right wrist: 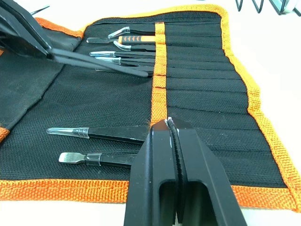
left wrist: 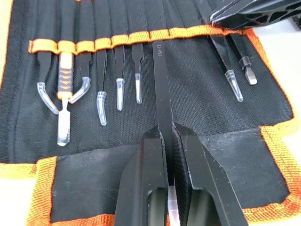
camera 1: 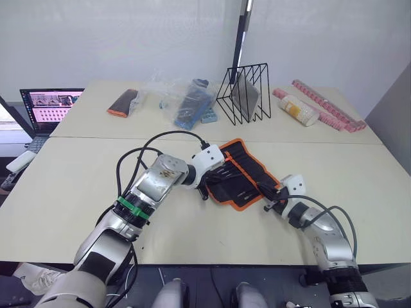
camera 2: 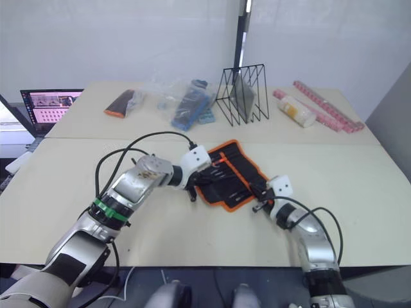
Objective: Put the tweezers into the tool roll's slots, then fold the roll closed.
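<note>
The tool roll (camera 1: 243, 174) lies open mid-table (camera 1: 64, 192) — wire rack (camera 1: 244, 93) behind it, laptop (camera 1: 48, 109) far left.

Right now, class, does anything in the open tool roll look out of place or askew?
Nothing looks damaged or spilled. One tweezer is still out of its slot, gripped by the left gripper, while the other tools sit seated in the tool roll. The right gripper rests shut on the roll's band.

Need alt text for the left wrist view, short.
The left gripper, shut on a slim black metal tweezer, holds its end just short of the orange slot band of the open black fabric tool roll. Other clear-capped tools already sit in neighbouring slots.
</note>
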Available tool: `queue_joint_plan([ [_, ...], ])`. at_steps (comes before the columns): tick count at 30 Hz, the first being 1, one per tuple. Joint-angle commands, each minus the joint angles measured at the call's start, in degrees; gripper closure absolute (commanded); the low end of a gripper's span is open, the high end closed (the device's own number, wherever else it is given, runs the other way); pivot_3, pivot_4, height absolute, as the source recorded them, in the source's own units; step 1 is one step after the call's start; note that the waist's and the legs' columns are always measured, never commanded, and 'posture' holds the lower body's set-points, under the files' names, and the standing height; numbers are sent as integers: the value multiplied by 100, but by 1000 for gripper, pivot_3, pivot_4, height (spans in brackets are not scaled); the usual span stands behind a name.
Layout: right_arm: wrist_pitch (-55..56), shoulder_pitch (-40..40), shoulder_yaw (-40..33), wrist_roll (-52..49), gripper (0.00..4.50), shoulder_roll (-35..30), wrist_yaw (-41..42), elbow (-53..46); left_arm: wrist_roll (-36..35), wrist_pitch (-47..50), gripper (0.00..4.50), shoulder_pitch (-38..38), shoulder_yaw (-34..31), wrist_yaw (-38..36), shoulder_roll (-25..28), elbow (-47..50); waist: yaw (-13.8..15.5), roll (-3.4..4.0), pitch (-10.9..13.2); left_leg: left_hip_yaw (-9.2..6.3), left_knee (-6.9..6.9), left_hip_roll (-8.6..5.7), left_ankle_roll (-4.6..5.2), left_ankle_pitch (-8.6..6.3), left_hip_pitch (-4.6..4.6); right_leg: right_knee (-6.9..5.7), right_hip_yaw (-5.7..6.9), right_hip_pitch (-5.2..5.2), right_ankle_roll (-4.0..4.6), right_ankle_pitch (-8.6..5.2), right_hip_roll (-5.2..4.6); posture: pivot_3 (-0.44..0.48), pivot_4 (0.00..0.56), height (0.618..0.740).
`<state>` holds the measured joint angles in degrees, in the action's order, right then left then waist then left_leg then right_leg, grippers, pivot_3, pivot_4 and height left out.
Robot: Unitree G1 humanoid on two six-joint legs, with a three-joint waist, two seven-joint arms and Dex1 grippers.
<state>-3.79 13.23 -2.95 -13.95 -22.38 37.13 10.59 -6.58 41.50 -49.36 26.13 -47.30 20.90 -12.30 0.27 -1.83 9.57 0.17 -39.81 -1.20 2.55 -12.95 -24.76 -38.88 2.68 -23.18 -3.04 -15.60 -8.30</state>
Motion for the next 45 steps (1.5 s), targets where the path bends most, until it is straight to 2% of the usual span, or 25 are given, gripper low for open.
queue_joint_plan([
  [1,-131,-23,76,98,4500,-7,-5,115,229,-234,4470,-81,74,-43,-42,-5,-2,0,0,0,0,0,0,0,0,0,0,0,0,0,0,0,150,685],
  [19,-184,-99,130,112,4500,16,-34,15,561,-856,4470,-406,-134,99,-775,-1119,12,0,0,1,-4,-1,0,0,0,-1,0,2,0,0,-1,0,150,685],
  [26,-189,-124,198,155,4500,46,-50,-5,699,-1387,4470,-688,-241,187,-1238,-2049,22,0,0,2,-4,-2,1,0,0,-1,0,2,-1,0,-1,0,150,685],
  [34,-248,-226,289,197,4500,102,-67,-161,829,-2470,4470,-1205,-559,399,-1849,-3745,30,-1,0,3,-5,-3,1,0,0,-1,1,3,-1,0,-2,0,150,685],
  [45,-328,-260,293,231,4500,68,-77,-251,1071,-3109,4470,-1405,-767,416,-2115,-4421,38,-2,0,3,-10,-6,2,0,-2,-1,1,4,-4,-2,-4,0,150,685],
])
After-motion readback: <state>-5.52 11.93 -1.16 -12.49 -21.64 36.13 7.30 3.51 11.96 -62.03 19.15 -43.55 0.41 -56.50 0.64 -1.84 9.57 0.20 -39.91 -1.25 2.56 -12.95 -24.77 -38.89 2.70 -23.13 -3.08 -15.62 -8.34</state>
